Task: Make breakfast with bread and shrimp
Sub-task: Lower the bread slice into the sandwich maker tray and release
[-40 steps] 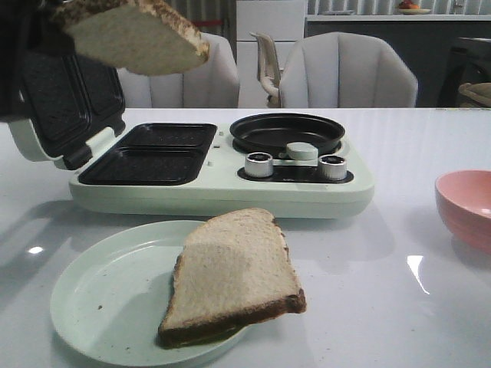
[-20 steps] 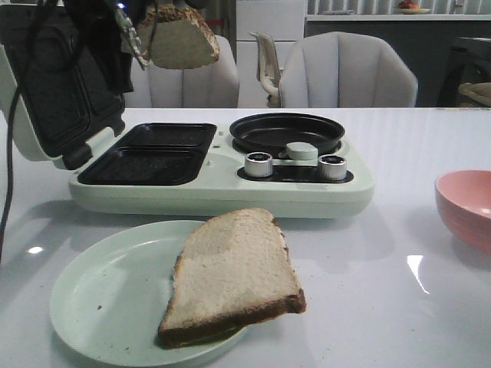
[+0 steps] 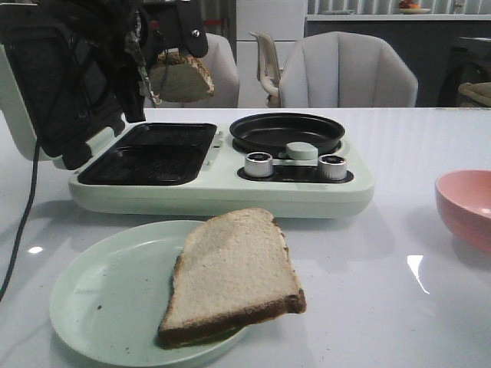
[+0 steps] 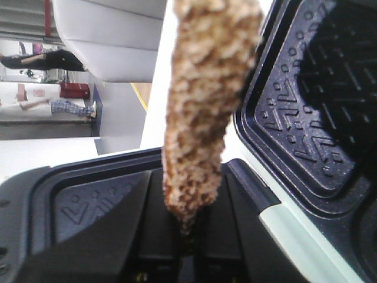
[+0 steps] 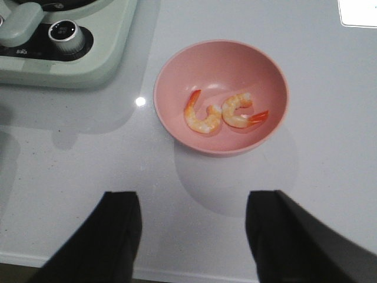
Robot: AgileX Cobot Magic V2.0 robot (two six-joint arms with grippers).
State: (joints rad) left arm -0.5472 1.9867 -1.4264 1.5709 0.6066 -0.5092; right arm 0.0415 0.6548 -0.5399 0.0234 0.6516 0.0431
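My left gripper (image 3: 163,55) is shut on one bread slice (image 3: 186,79) and holds it hanging on edge above the far end of the black grill plates (image 3: 153,153). In the left wrist view the slice (image 4: 206,100) hangs from my left gripper (image 4: 188,236) over the open grill. The second bread slice (image 3: 234,276) lies on the pale green plate (image 3: 100,299) at the front. Two shrimp (image 5: 203,115) lie in the pink bowl (image 5: 224,65). My right gripper (image 5: 194,236) is open and empty above the table, near that bowl.
The pale green sandwich maker (image 3: 222,195) stands mid-table with its lid (image 3: 61,84) raised at the left. It has a round black pan (image 3: 288,132), a pale green knob (image 3: 301,150) and two silver dials. The pink bowl (image 3: 468,207) is at the right edge. Chairs stand behind the table.
My left gripper has carried the bread slice to the right and down, from the top left corner to above the grill plates. The slice is still hanging on edge.
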